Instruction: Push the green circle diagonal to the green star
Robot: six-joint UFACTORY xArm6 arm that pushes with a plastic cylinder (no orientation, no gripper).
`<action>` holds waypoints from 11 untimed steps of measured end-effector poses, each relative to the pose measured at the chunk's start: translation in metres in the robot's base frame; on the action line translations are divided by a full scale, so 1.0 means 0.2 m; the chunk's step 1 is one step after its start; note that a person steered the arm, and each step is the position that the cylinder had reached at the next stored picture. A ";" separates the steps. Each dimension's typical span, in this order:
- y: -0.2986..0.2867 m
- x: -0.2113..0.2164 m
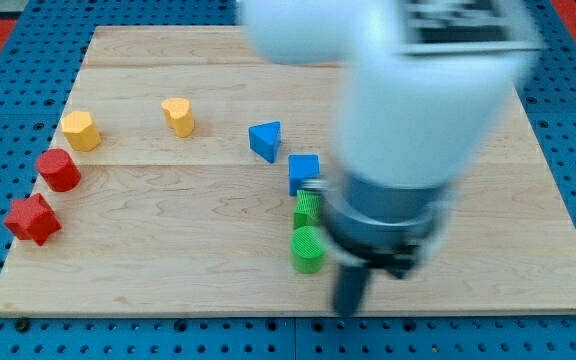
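The green circle [308, 249] lies on the wooden board [168, 260] near the view's bottom centre. The green star [308, 209] sits just above it, almost touching, partly hidden by the arm. My tip [349, 310] shows as a blurred dark rod end, just to the right of and below the green circle. The large white and grey arm body [408, 110] covers the board's right of centre.
A blue cube [304, 172] sits just above the green star, and a blue triangle [265, 140] lies up-left of it. A yellow heart [178, 116] and yellow hexagon [81, 131] lie upper left. A red cylinder [59, 170] and red star [32, 219] lie at the left edge.
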State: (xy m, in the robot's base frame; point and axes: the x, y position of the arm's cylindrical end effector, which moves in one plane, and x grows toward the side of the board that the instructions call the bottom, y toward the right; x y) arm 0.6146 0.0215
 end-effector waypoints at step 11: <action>0.36 -0.92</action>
